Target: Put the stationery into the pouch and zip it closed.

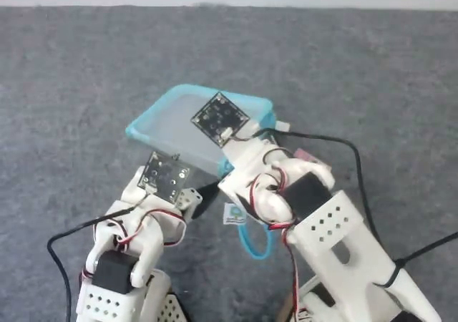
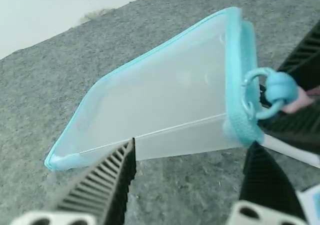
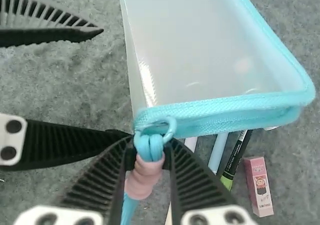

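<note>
The pouch (image 3: 200,50) hangs tilted above my grey worktop (image 1: 71,86) and looks empty. My left gripper (image 2: 194,146) has its jaws spread at the pouch's edge. The right gripper (image 3: 148,155) pinches the pull cord (image 3: 149,146), with the pens (image 3: 227,155) and a pink box (image 3: 256,185) lying outside, so I judge packing and zipping are both left.

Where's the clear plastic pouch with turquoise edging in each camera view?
High view: clear turquoise-edged pouch mid-picture, against grey carpet.
Left wrist view: pouch just beyond the open left gripper.
Right wrist view: pouch beyond the right gripper.
Shared landmark: turquoise cord at its zip.
</note>
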